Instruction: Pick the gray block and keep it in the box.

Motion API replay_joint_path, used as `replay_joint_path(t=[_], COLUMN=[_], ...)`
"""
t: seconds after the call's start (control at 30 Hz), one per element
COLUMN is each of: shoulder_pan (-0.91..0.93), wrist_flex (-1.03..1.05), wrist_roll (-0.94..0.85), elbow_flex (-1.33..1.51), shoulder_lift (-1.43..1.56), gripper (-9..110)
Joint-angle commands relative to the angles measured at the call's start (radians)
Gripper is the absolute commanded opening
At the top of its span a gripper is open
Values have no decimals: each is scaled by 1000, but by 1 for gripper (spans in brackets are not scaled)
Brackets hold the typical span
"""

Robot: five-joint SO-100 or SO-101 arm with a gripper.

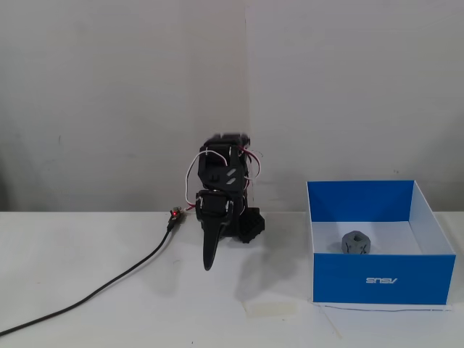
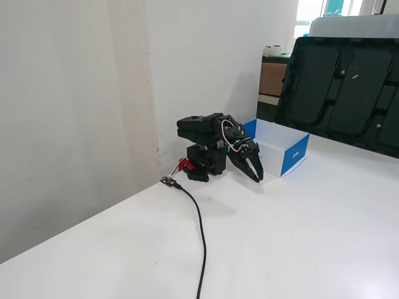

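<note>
So the gray block is sitting inside the box, on the white floor a bit toward the front wall that has the small white logo, roughly centered between the side walls. The box itself sits on the white counter at the right side in a fixed view, back near the wall; in the other fixed view the box only shows its blue side and white rim and the block isn't visible there. The arm is folded low over its base, well left of the box, with the end effector pointing down just above the counter. In a fixed view the end effector looks clenched with nothing in it, though it's small and dark so I'm not fully sure. A black cable runs from the base off toward the front left edge, and a strip of tape lies on the counter just left of the box's front corner.
</note>
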Motion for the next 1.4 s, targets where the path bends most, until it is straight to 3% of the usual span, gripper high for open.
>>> replay_joint_path(t=[0.0, 0.17, 1.37], shoulder_pan=[21, 25, 32], wrist_flex=[46, 104, 143], wrist_roll=[8, 8, 8], elbow_flex=[29, 94, 140], shoulder_lift=[158, 284, 284], gripper=[0, 0, 0])
